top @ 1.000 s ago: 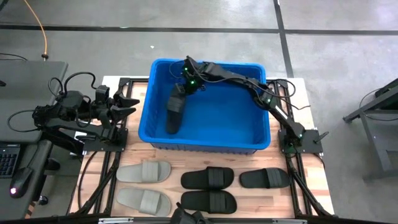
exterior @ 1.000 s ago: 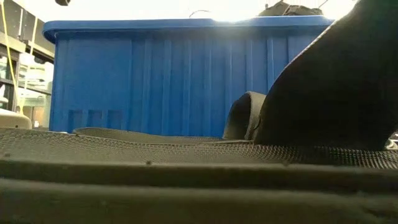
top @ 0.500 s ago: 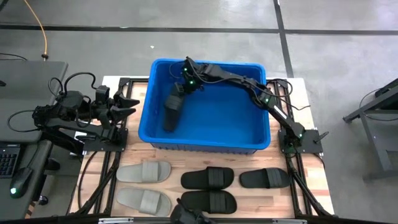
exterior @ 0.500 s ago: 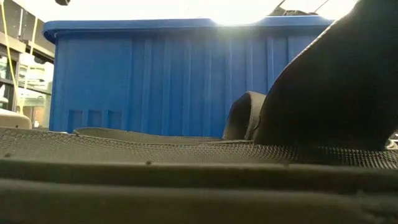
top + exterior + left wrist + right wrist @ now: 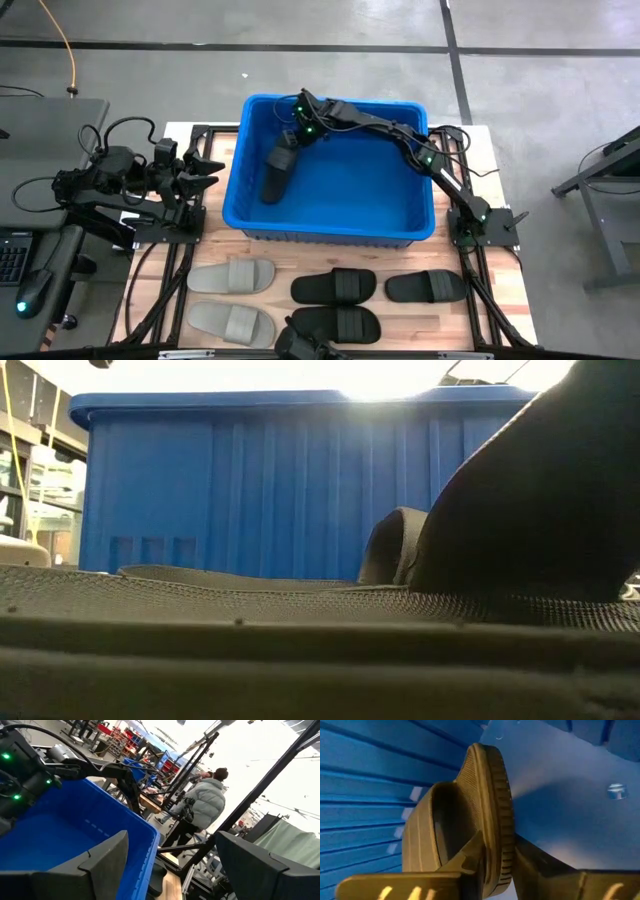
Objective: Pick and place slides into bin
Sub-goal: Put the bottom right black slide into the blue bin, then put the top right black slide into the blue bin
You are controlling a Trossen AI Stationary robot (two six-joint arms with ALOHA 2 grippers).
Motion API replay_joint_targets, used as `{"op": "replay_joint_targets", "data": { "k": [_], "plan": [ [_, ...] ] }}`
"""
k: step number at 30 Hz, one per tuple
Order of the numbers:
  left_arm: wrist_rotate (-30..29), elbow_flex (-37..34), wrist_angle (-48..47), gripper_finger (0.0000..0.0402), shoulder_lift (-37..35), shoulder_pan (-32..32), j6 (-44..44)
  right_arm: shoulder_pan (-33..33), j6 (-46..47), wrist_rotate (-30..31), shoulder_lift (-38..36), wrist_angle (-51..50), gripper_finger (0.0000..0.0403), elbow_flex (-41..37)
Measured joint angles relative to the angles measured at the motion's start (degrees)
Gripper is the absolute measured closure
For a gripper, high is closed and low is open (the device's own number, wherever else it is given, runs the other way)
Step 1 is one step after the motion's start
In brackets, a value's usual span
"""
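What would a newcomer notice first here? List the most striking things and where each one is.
The large bright blue plastic bin dominates the table's far middle. Inside it, near its left wall, the right claw has its fingers on either side of a black slide sandal standing on edge. On the wooden table in front of the bin lie two light grey slides at the left and three black slides beside them.

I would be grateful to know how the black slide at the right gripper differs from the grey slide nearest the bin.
The black slide is inside the bin, between the fingers of the right gripper; the grey slide lies on the table in front of the bin, untouched. The black slide stands on edge in the right wrist view; the grey slide lies flat, strap up. Both are wide-strap, open-toe slides.
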Motion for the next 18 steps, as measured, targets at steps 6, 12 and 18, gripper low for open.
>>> {"op": "replay_joint_targets", "data": {
  "k": [6,12,18],
  "plan": [
    [0.9,0.0,0.0,0.0112,0.0,0.0,0.0,0.0,-6.0,5.5,0.0,-0.8,0.0285,0.0],
    [0.9,0.0,0.0,0.0112,0.0,0.0,0.0,0.7,-10.4,7.4,0.0,-2.7,0.0219,0.0],
    [0.8,0.0,0.1,0.0112,0.0,0.0,0.0,1.6,-11.4,7.4,0.0,-2.7,0.0203,0.0]
  ]
}}
